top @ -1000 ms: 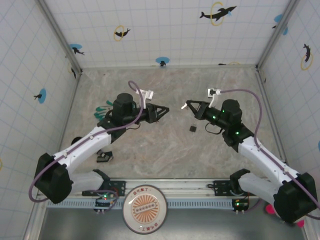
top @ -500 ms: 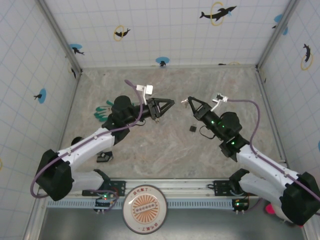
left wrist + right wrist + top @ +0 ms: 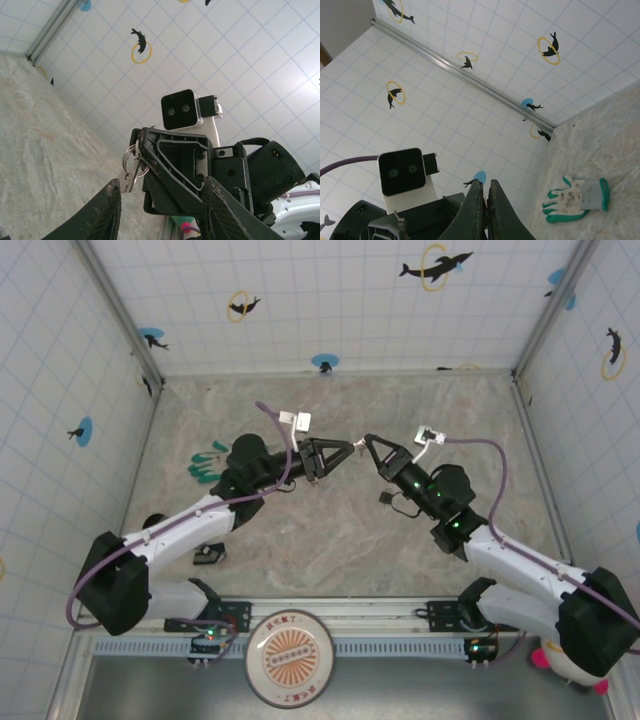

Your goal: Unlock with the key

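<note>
Right end effector (image 3: 139, 142) pinches the key ring (image 3: 131, 161) at its tip; left end effector (image 3: 161, 186) gapes empty.

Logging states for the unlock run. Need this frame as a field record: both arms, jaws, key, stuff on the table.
left arm: off the table, jaws open, aimed at the right arm's tips
right arm: off the table, jaws shut on the key ring
key ring: hangs at the tip of the right jaws, key dangling
glove: green and white, lying on the table, left side
small dark item: on the table below the right arm; cannot tell what
</note>
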### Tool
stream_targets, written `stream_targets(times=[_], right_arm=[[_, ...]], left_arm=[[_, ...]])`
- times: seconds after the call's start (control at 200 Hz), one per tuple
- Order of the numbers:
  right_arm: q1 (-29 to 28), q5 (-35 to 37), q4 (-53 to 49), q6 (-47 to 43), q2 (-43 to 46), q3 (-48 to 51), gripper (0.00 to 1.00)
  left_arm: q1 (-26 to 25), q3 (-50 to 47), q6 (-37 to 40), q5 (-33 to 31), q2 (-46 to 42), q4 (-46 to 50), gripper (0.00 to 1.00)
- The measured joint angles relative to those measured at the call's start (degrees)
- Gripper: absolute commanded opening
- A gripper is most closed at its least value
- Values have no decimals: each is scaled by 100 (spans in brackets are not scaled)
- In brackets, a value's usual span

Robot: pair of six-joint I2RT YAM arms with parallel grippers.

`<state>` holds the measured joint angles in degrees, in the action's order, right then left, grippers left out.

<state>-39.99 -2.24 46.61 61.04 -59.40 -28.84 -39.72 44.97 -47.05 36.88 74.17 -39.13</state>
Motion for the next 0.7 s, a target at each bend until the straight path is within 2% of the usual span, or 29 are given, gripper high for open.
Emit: stream_targets(times=[0.19, 0.385, 0.465, 0.51, 0.641, 0.701], right_arm=[[-20, -85, 195, 28, -79, 0, 0], [-52, -109, 367, 92, -157, 0, 0], [-52, -120, 452, 109, -157, 0, 0], [-52, -125, 476, 109, -157, 0, 0], [-55, -221, 531, 111, -205, -15, 0], [-59, -291, 542, 120, -264, -46, 0]], left_arm=[[0, 0, -4, 15, 11, 0, 35], [2, 4, -13, 13, 24, 4, 15], [2, 7, 2, 11, 24, 0, 13], [2, 7, 4, 13, 24, 0, 9], [2, 7, 4, 17, 26, 2, 14], [-4, 7, 4, 20, 26, 2, 13]])
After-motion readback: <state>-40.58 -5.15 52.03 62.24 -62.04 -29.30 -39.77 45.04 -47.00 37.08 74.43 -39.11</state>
